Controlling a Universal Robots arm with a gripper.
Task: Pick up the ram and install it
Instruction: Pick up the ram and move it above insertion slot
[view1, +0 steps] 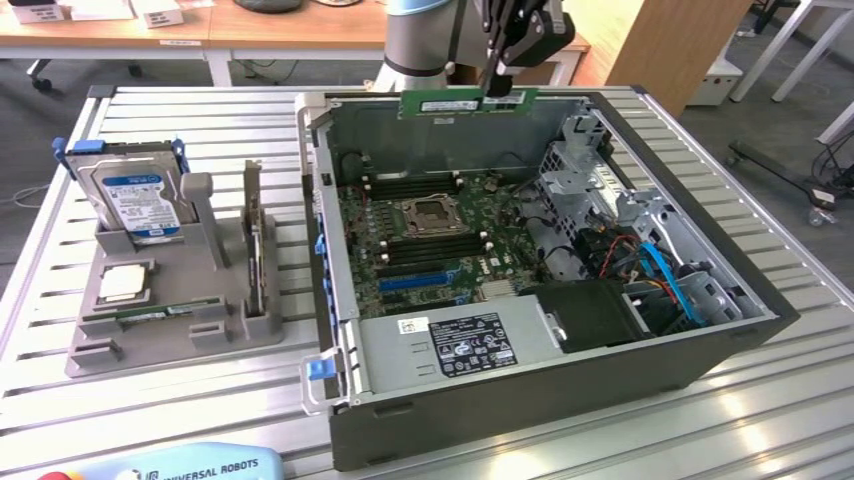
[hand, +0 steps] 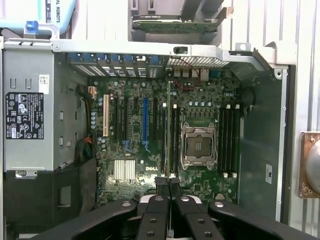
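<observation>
**A:** Ram (view1: 467, 102) is in the air, upper middle of the exterior view, held level over the far rim of the open computer case (view1: 534, 392)!

**B:** The end effector (view1: 502, 90) is pinched narrow on its top edge, a bit right of the stick's middle.

**A:** The wrist camera looks straight down on the motherboard (hand: 200, 107) and the processor socket (hand: 198, 146).

**B:** Over at centre left, the hard drive (view1: 134, 195) stands in its grey holder (view1: 200, 290) on the counter (view1: 160, 400).

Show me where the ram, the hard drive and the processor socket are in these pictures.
ram (view1: 458, 103), exterior view, near the middle of the green stick.
hard drive (view1: 138, 195), exterior view, on its blue and white label.
processor socket (hand: 198, 146), wrist view, at the centre of its metal frame.
</observation>
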